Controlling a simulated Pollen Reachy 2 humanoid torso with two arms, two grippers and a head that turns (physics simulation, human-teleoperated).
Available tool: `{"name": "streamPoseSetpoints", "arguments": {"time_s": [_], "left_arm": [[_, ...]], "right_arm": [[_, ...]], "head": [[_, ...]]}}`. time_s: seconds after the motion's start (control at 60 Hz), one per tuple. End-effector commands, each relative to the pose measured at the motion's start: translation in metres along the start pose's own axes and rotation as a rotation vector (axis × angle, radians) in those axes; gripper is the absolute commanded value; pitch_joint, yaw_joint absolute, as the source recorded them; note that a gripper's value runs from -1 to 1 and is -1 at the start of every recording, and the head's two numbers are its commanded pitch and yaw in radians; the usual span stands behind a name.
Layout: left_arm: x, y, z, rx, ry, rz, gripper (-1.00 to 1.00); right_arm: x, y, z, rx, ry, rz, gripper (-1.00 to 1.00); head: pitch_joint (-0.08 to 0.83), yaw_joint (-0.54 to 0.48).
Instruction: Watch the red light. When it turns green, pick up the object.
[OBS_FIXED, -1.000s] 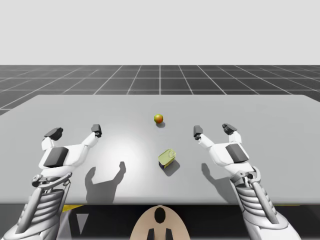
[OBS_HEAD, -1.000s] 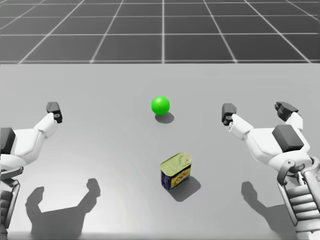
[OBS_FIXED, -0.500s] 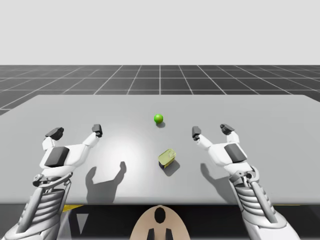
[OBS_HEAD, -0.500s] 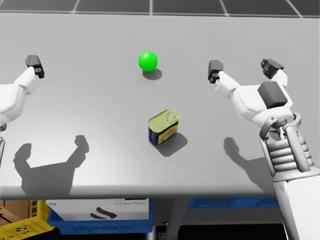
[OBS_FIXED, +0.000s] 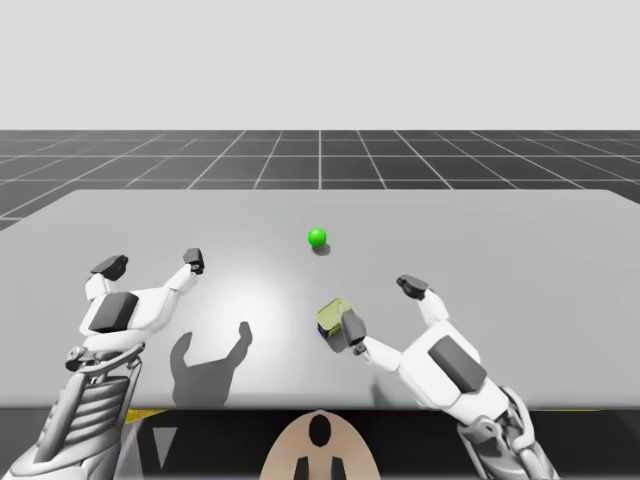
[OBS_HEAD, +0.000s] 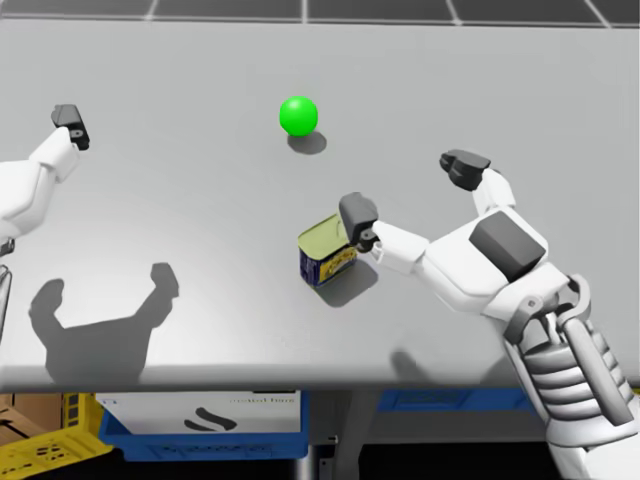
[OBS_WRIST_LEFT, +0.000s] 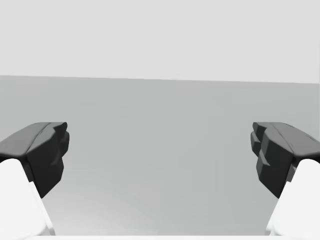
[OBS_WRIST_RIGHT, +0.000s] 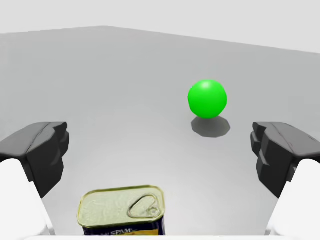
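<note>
The right claw (OBS_FIXED: 382, 307), fingers spread wide, hangs low over the table (OBS_FIXED: 500, 230) at a squat rectangular can (OBS_WRIST_RIGHT: 122, 210) with a yellow pull-tab lid. The can stands upright near the table's front edge, between the open fingers and closer to one of them; in the head view that finger's tip overlaps the can's edge. Ahead of the claw, beyond the can, the green light (OBS_WRIST_RIGHT: 207, 98) glows. Well apart, the left claw (OBS_FIXED: 150, 263) is also spread wide above the table.
</note>
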Motion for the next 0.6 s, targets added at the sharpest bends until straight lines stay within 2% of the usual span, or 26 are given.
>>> {"name": "streamPoseSetpoints", "arguments": {"time_s": [0.017, 0.083, 0.233, 0.317, 0.367, 0.6], "left_arm": [[-0.002, -0.001, 0.0, -0.002, 0.007, 0.008, -1.0], [-0.002, -0.001, 0.0, -0.003, 0.007, 0.008, -1.0], [-0.002, 0.0, -0.001, -0.004, 0.009, 0.005, -1.0], [-0.003, 0.0, -0.001, -0.004, 0.01, 0.003, -1.0], [-0.003, 0.0, -0.001, -0.004, 0.01, 0.003, -1.0], [-0.003, -0.001, -0.001, -0.004, 0.009, 0.001, -1.0]], "right_arm": [[-0.019, 0.028, 0.014, 0.13, 0.072, -0.03, -1.0], [-0.03, 0.033, 0.014, 0.161, 0.099, -0.049, -1.0], [-0.054, 0.04, 0.006, 0.17, 0.129, -0.025, -1.0], [-0.065, 0.043, -0.002, 0.155, 0.146, -0.019, -1.0], [-0.069, 0.045, -0.006, 0.151, 0.159, -0.029, -1.0], [-0.086, 0.041, -0.029, 0.071, 0.2, 0.004, -1.0]], "head": [[0.735, -0.03], [0.737, -0.03], [0.741, -0.03], [0.741, -0.04], [0.743, -0.04], [0.748, -0.05]]}}
